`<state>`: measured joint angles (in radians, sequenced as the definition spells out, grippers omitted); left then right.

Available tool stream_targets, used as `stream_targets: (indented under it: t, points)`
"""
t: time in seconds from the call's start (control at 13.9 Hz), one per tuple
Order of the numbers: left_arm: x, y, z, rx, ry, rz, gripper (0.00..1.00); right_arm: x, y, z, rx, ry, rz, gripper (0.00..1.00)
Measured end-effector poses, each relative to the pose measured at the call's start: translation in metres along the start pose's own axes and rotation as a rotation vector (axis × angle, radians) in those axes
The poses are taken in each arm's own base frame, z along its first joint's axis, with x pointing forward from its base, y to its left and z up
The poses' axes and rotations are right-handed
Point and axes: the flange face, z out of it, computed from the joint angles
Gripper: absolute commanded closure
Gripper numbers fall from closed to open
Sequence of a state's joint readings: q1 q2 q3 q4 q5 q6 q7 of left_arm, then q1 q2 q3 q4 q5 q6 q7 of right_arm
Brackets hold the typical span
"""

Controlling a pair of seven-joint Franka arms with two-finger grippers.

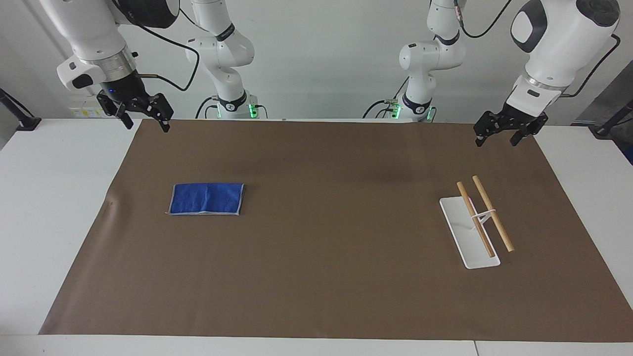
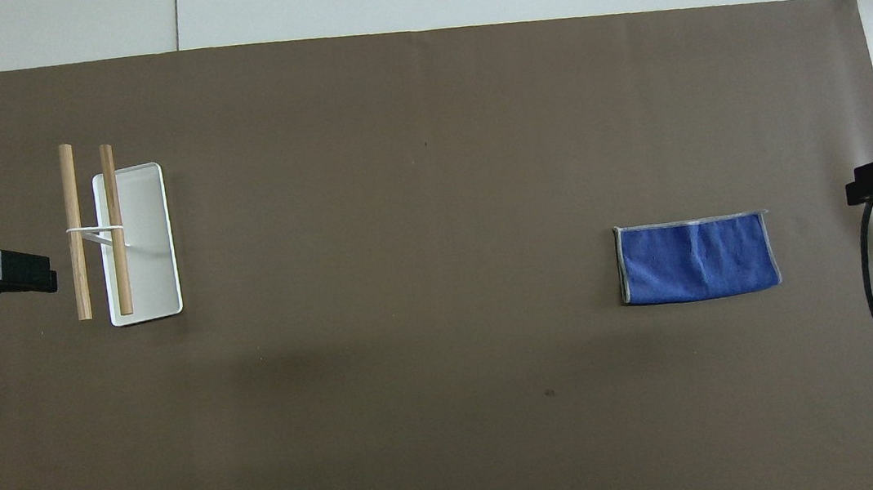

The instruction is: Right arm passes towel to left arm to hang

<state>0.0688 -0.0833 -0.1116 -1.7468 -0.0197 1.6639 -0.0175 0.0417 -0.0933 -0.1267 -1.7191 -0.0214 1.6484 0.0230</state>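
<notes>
Covering nearly the whole table (image 1: 29,207), a brown mat (image 1: 326,277) carried everything the task needed. Toward the left arm's end of it stood a white rack (image 1: 470,232) with two wooden rails (image 1: 492,213) held on a thin wire over its flat base; nothing hung on it. Toward the right arm's end the towel (image 1: 206,199) lay flat on the mat, folded to a neat blue rectangle with its pale edging showing, well apart from the rack and touched by neither arm.

The right gripper (image 1: 145,114) hung in the air over the mat's edge at its own end, its fingers spread wide and empty, well apart from the towel. The left gripper (image 1: 496,132) waited over the mat's edge at its end, above the table and clear of the rack, fingers likewise wide with nothing between them.

By this showing the task had barely begun: no grasp made, no handover, no hanging. All of it remained, I judged: the right arm had first to come down on the cloth and pinch it, then carry it toward the middle for the left to take.
</notes>
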Motion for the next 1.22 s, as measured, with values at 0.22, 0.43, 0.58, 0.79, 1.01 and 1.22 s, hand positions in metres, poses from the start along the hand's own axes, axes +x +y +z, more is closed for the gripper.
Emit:
stream_targets:
  t: [0.22, 0.43, 0.58, 0.79, 1.01, 1.22]
  points:
    - [0.0, 0.0, 0.0, 0.0, 0.0, 0.0, 0.0, -0.006, -0.003, 0.055, 0.006, 0.025, -0.009, 0.0]
    - [0.0, 0.0, 0.0, 0.0, 0.0, 0.0, 0.0, -0.011, -0.008, 0.11, 0.008, 0.029, -0.027, 0.0]
    - [0.0, 0.0, 0.0, 0.0, 0.0, 0.0, 0.0, -0.015, -0.012, 0.147, 0.008, 0.036, -0.039, 0.0]
    - [0.0, 0.0, 0.0, 0.0, 0.0, 0.0, 0.0, -0.016, -0.021, 0.198, 0.003, 0.039, -0.085, 0.0]
    - [0.0, 0.0, 0.0, 0.0, 0.0, 0.0, 0.0, -0.011, -0.026, 0.25, -0.007, 0.037, -0.169, 0.0]
    - [0.0, 0.0, 0.0, 0.0, 0.0, 0.0, 0.0, -0.006, -0.028, 0.286, -0.014, 0.05, -0.183, 0.0]
